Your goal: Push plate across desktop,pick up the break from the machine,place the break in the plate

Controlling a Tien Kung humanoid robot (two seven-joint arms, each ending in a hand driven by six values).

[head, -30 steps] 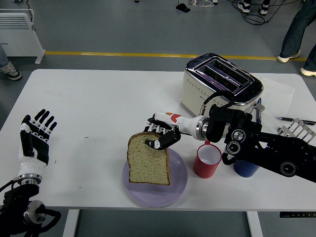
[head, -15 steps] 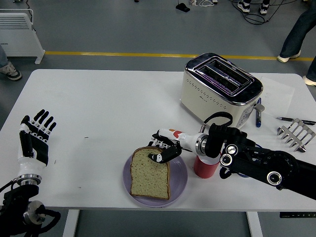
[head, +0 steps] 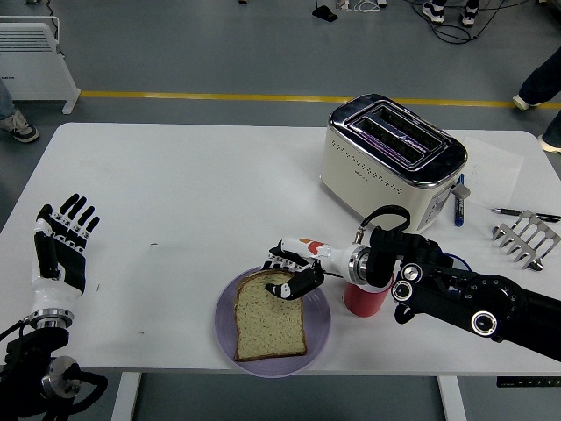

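White table (head: 175, 202) is being worked: bread (head: 270, 314) is being laid flat on the plate (head: 230, 342), right hand (head: 292, 270) pinched on its top edge (left hand (head: 61, 250) idling, spread); a sticky release could drag it off.

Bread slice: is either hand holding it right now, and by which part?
The right hand pinches the bread slice at its top crust edge; it lies on the purple plate. The left hand holds nothing.
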